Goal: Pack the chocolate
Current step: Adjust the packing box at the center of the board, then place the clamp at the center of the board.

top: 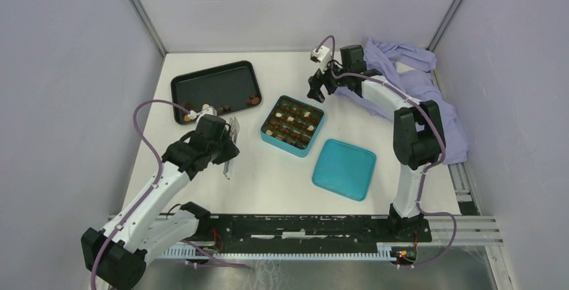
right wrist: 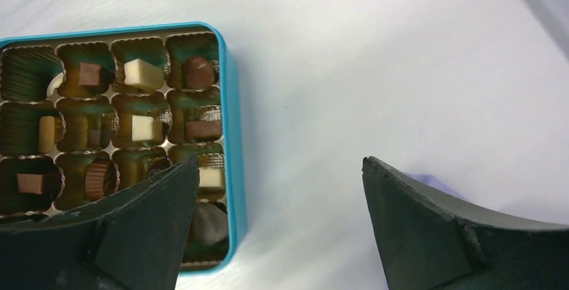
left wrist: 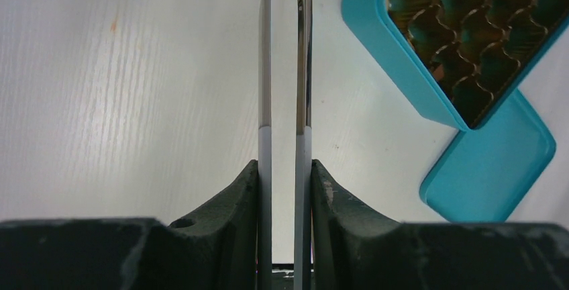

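White surface carries a teal square box holding most small brown and cream chocolate pieces; a few lie in the black tray, far left. Probably light, brittle: pinch sides gently. Left gripper clenches metal tweezers; right gripper gapes empty.

It was a robot lab cell: grey panels boxed in a white table, 2 arms bolted at its near edge

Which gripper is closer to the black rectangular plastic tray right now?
Left. The left gripper, clamping metal tweezers, sits just beside the near edge of the black tray; the right gripper is open past the teal square box, farther off.
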